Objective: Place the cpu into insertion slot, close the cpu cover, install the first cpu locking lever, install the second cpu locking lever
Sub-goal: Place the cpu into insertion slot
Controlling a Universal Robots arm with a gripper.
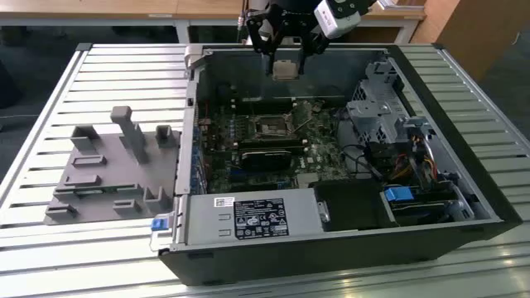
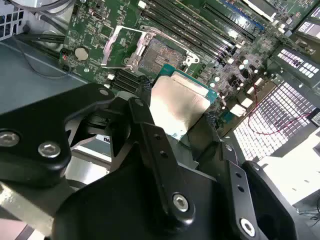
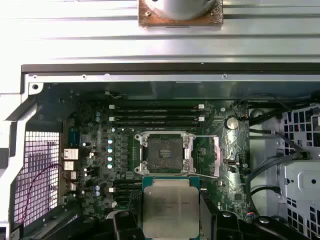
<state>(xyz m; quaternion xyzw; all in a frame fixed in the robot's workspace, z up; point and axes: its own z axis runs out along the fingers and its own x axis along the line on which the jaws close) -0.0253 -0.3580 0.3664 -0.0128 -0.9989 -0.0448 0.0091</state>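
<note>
Your pincer [image 1: 286, 67] grips the cpu [image 3: 169, 207] well above the uncovered insertion slot [image 3: 163, 154]; a tilted or offset descent could jam or damage both.

This looks like a robotics lab or test workshop, not a home or a shop. The work surface is a slatted, silvery aluminium-profile table [image 1: 49, 254], the bench kind built from extruded rails. On it lies an open black metal desktop computer case [image 1: 331, 257], its green circuit board [image 3: 90, 150] and wiring laid bare. Beside the case, toward the exterior view's left, sits a grey plastic fixture tray [image 1: 91, 186] with upright posts and pockets. A black robot gripper [image 1: 285, 66] hangs over the case, pinching a small flat square silver-topped cpu [image 1: 286, 71]. Behind stand wooden-topped desks with white legs [image 1: 99, 7] on a dark floor.
</note>
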